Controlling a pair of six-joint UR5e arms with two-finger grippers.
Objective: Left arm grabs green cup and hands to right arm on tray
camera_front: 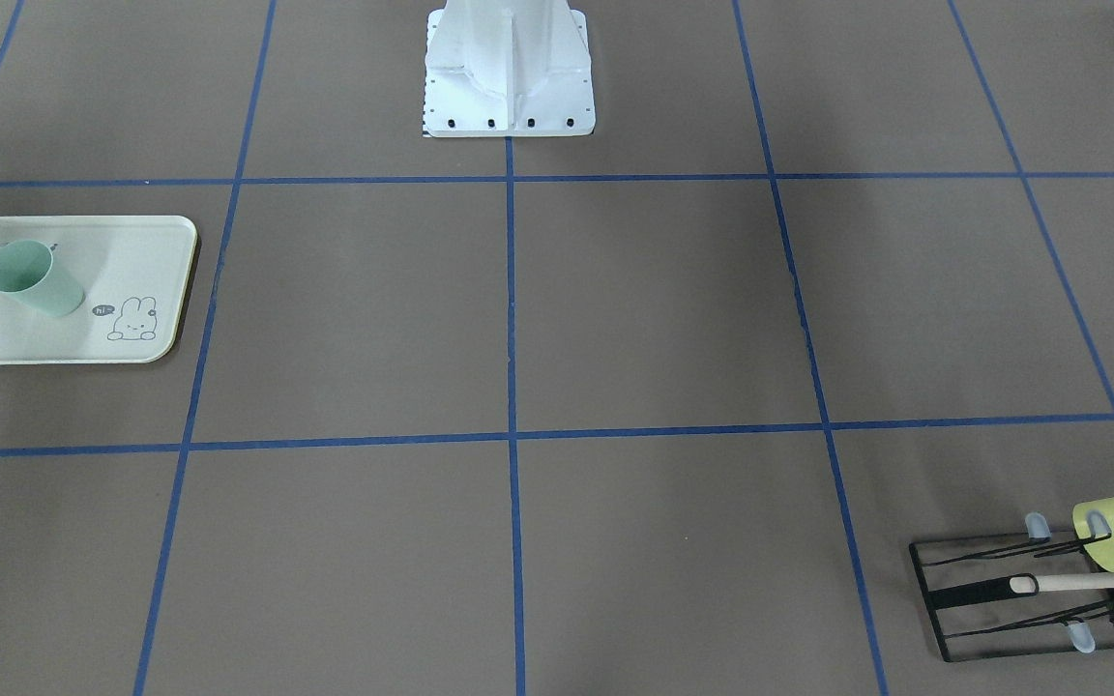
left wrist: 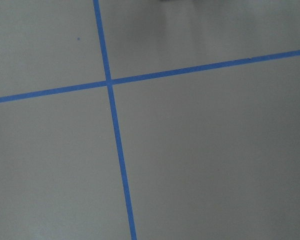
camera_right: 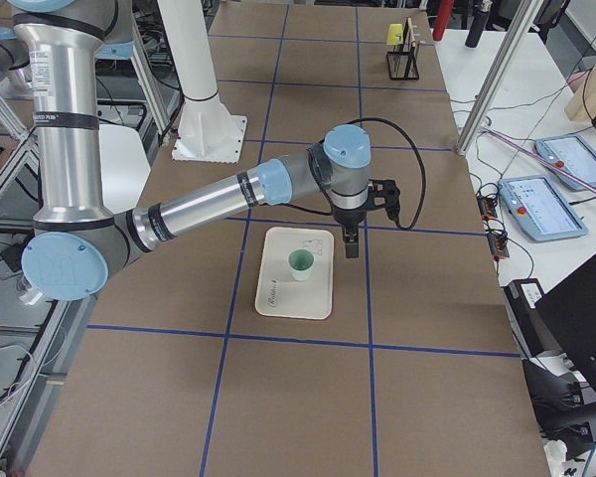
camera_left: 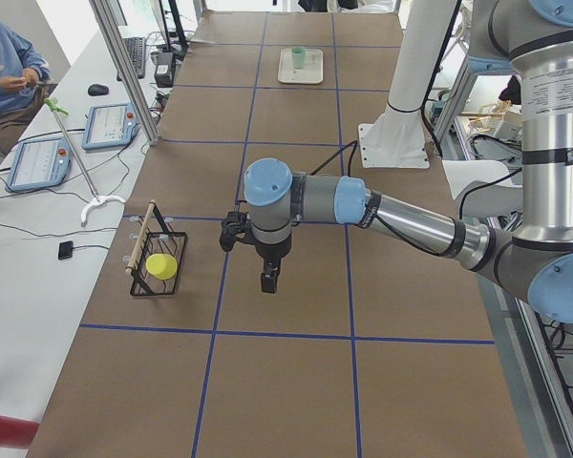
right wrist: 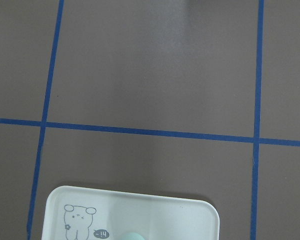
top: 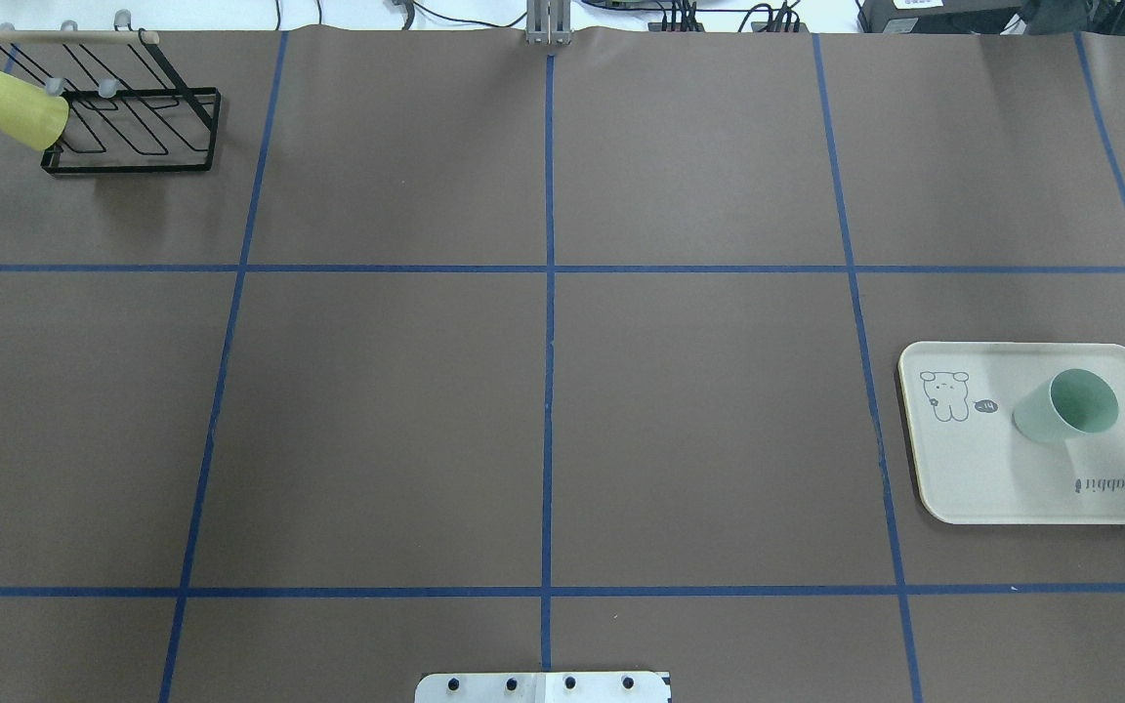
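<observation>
A: The left gripper [camera_left: 267,283], are its jaws standing apart or together?
B: Can't tell. It's showing only in the left side view, and small. It's pointing down and hanging over the table [top: 699,420], near the rack [top: 128,170] but apart from it.
A: And the right gripper [camera_right: 351,252]?
B: Can't tell either, it's in the right side view only. It's pointing down too, hanging by the tray [top: 973,478] edge and not touching the green cup [top: 1065,405].
A: Where is the green cup sitting?
B: It's standing on the tray, mouth up, between the bunny drawing and the "Rabbit" script. The tray is lying flat on the robot's right side of the table.
A: How far is it from the left gripper?
B: Well apart. The cup is sitting at the table's far end in the left side view.
A: What are the wrist views giving?
B: The left one is showing only table and crossing blue tape [left wrist: 112,125]. The right one is catching the tray rim, the bunny and a sliver of green cup at the bottom edge.
A: Anything else?
B: A yellow cup [top: 14,107] is sitting tilted at one end of the rack.
</observation>
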